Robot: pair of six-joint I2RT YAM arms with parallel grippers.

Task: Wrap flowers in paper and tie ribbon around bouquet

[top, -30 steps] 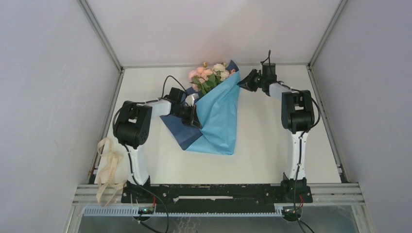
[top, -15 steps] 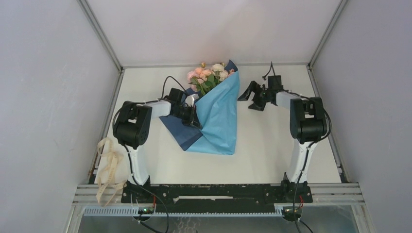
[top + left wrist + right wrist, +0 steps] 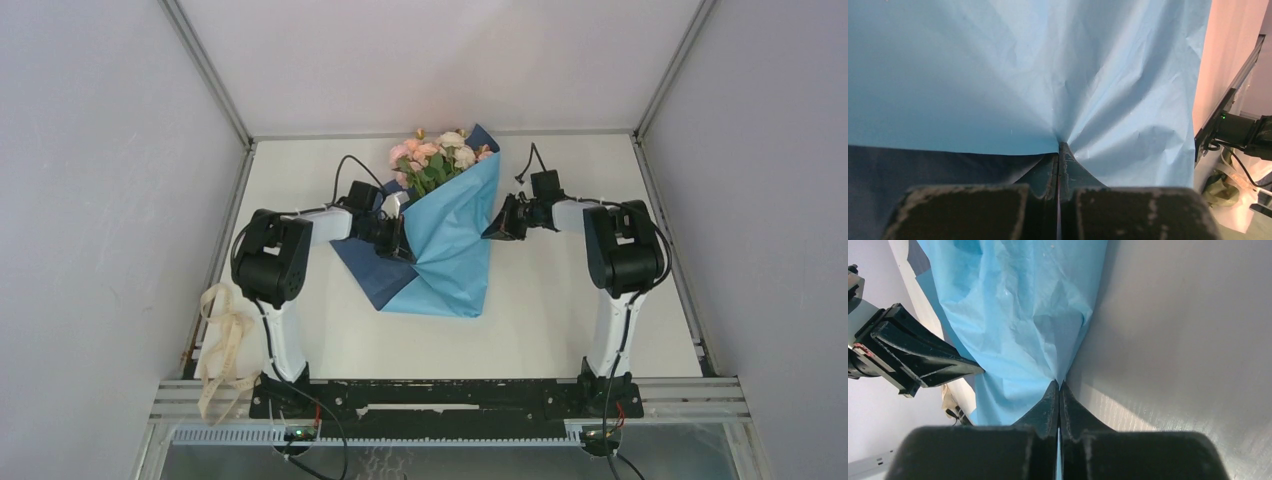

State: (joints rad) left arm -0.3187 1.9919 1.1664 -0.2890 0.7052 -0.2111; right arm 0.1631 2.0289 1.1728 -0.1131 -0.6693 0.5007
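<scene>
The flowers point(image 3: 438, 155), pink, peach and cream roses with green leaves, poke out of the top of the blue paper point(image 3: 452, 240), which is folded over them in a rough cone on the table. A darker blue flap point(image 3: 365, 270) lies to the cone's left. My left gripper point(image 3: 400, 240) is shut on the paper's left edge; the left wrist view shows the sheet point(image 3: 998, 75) puckering at its tips point(image 3: 1059, 146). My right gripper point(image 3: 493, 231) is shut on the right edge, where the paper point(image 3: 1018, 315) meets its closed tips point(image 3: 1058, 386). The cream ribbon point(image 3: 222, 340) lies bunched at the table's near left edge.
The white table point(image 3: 560, 300) is walled by grey panels at the back and on both sides. A black rail point(image 3: 440, 395) carrying both arm bases runs along the near edge. The left arm's cable point(image 3: 345, 170) loops above the table beside the flowers.
My right gripper left the paper's top right corner, opened wide, came down and inward to the middle of the right edge and shut on it. The left gripper kept its hold.
</scene>
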